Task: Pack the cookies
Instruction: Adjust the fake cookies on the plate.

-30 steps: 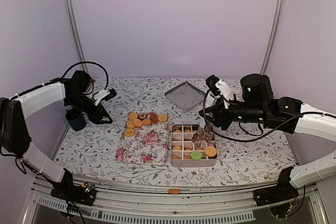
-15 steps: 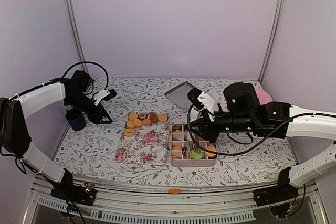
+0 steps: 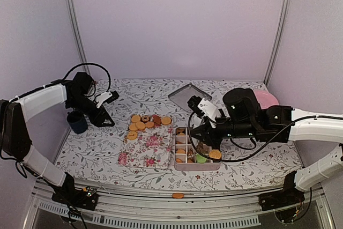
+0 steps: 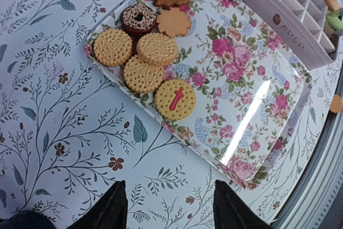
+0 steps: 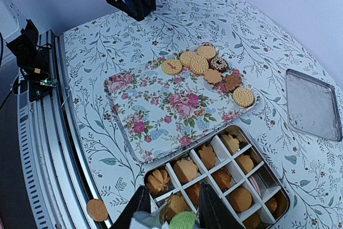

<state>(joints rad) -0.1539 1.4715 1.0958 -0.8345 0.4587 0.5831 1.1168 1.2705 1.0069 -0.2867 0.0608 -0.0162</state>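
Where the cookies (image 3: 147,122) lie: bunched flat on the far end of the floral tray (image 3: 147,151), a little left of the middle of the tabletop (image 3: 252,154). More sit in the divided tin (image 3: 195,168) just beside the tray's right side. One stray cookie (image 3: 178,195) lies past the near edge.
Right gripper (image 5: 176,208): well above the tin's near compartments, fingers partly parted. A green cookie (image 5: 183,221) shows between them but seems to rest in the tin, and the fingers grip a pair of clear tongs.
Left gripper (image 4: 169,212): fingers partly open with nothing in them, hovering near the left edge beside a dark cup (image 3: 76,122).
Bearing: from the right gripper the bunch lies leftward and toward the far edge. From the left gripper it lies rightward and slightly toward the near edge.
Long axis: the bunch runs along the tray's far short side, roughly parallel to the tabletop's far edge.
Nearer arm: by my judgement about even. The right gripper is closer to the bunch's right end and already stands at the tin, so its carry would be shorter.
Next move needs: probably a short reach across the tray's far right corner, with the tongs coming down across a single cookie's rim.
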